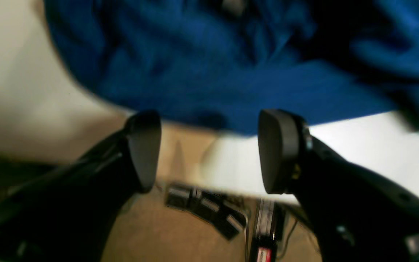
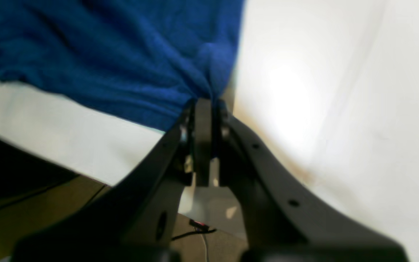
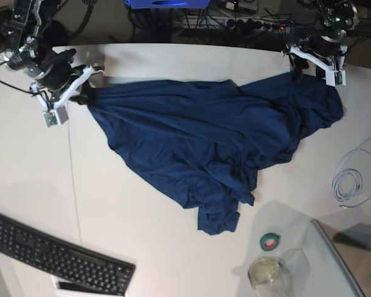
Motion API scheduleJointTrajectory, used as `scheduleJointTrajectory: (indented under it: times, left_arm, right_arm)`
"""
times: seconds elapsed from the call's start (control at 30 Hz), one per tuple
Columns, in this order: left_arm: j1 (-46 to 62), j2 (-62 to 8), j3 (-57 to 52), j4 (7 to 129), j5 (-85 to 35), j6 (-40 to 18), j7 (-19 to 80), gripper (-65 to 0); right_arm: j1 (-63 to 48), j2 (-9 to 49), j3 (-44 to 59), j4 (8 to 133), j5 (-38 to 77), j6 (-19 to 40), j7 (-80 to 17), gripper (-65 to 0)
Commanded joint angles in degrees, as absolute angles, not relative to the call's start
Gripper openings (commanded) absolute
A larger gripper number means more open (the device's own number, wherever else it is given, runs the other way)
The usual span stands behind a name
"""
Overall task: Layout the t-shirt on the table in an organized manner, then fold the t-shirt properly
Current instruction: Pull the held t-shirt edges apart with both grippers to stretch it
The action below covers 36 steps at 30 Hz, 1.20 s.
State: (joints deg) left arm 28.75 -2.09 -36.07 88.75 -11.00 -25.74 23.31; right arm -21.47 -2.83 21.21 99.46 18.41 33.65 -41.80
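Your right gripper [image 2: 203, 109] is clamped on the t-shirt [image 3: 198, 142] corner; left gripper [image 1: 209, 149] gapes empty just short of the opposite edge.

navy t-shirt [image 3: 191, 142] rumpled, on white table [image 3: 142, 247]

soft matt cloth t-shirt [image 3: 191, 139] (wrinkled), smooth white table [image 3: 142, 247], matt black plastic keyboard [image 3: 55, 252]

Base overhead; 2 wrist views close on t-shirt [image 3: 191, 136].
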Motion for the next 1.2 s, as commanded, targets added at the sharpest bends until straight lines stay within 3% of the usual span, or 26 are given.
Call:
scheduleJointTrajectory:
  times: [0.0, 0.33, 0.57, 1.1, 1.17]
  left_arm:
    - [28.88, -2.51, -36.53, 89.45, -11.82, -25.71, 21.23, -24.7]
    - [26.51, -2.59, -33.36, 99.03, -15.52, -25.63, 21.41, -24.7]
    - [19.91, -2.33, -30.46, 90.68, -8.40, -25.63, 21.41, -24.7]
    - [16.13, -2.42, -30.20, 81.98, -7.96, -25.63, 21.41, -25.0]
    - [16.04, -2.42, -30.20, 81.10, -7.96, -25.63, 21.41, -28.8]
  right_arm:
    - [-21.14, -2.51, 21.49, 100.35, 19.30, 33.80, -40.75, -64.5]
    - [-21.05, -2.51, 21.32, 100.35, 19.30, 33.80, -40.75, -64.5]
    - [-21.23, -2.42, 21.32, 100.35, 19.30, 33.80, -40.75, -64.5]
    - [-21.05, -2.24, 21.41, 100.26, 19.30, 33.80, -40.75, -64.7]
    - [-21.05, -2.24, 21.41, 100.26, 19.30, 33.80, -40.75, -64.7]
